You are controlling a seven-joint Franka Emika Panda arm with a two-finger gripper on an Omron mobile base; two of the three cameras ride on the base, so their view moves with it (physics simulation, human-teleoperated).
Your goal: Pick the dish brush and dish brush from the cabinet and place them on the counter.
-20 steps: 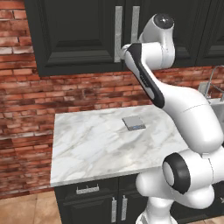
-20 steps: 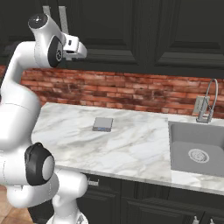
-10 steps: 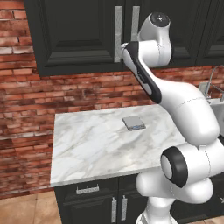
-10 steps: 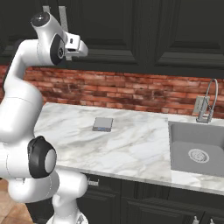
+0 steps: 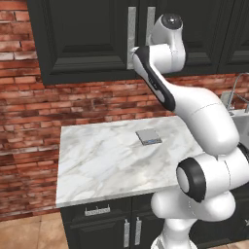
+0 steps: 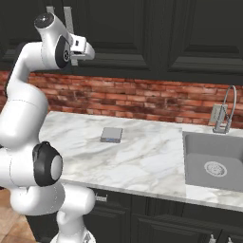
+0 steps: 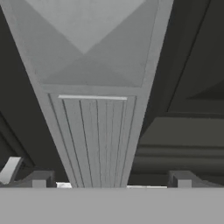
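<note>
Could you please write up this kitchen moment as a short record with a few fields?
cabinet: doors closed, brushes not visible
bar handle: close ahead of the gripper, between its jaws
jaws: open, holding nothing
counter: carries a flat grey pad
sink: at the counter's right end, faucet behind it

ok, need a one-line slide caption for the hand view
Open gripper straddling a silver bar handle of the closed black wall cabinet, fingertips either side.
</note>
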